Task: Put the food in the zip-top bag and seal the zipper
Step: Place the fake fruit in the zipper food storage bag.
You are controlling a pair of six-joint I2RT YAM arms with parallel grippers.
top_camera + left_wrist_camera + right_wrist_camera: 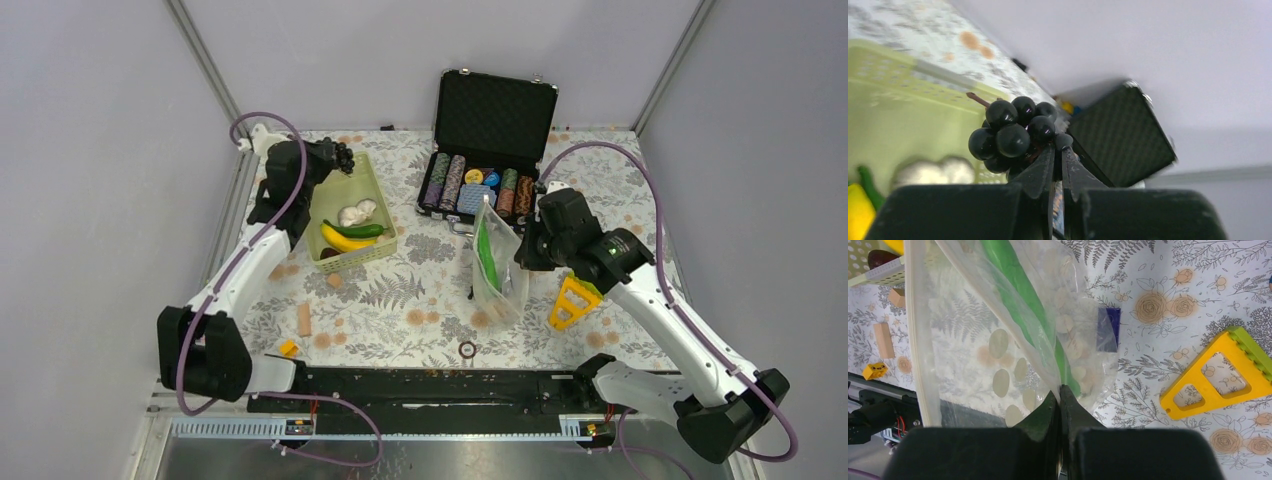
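While the basket (pixel 352 190) holds a banana (pixel 344 240), the bag (pixel 506 288) holds green food (pixel 486 255).

**Setting.** You worked in a robotics lab test cell, not a home. Your left arm (pixel 235 280) and right arm (pixel 660 300) stood on a black rail (pixel 430 385) at the near edge of a table (pixel 400 290) with a leaf-and-flower print. Plain pale wall panels (pixel 420 50) in metal posts (pixel 205 60) enclosed it. Purple cables (pixel 265 114) looped along both arms. The objects were props: a toy banana (pixel 343 240) in a lime-green basket (pixel 362 185), a poker-chip case (pixel 495 115) and a yellow triangular toy piece (pixel 557 319).
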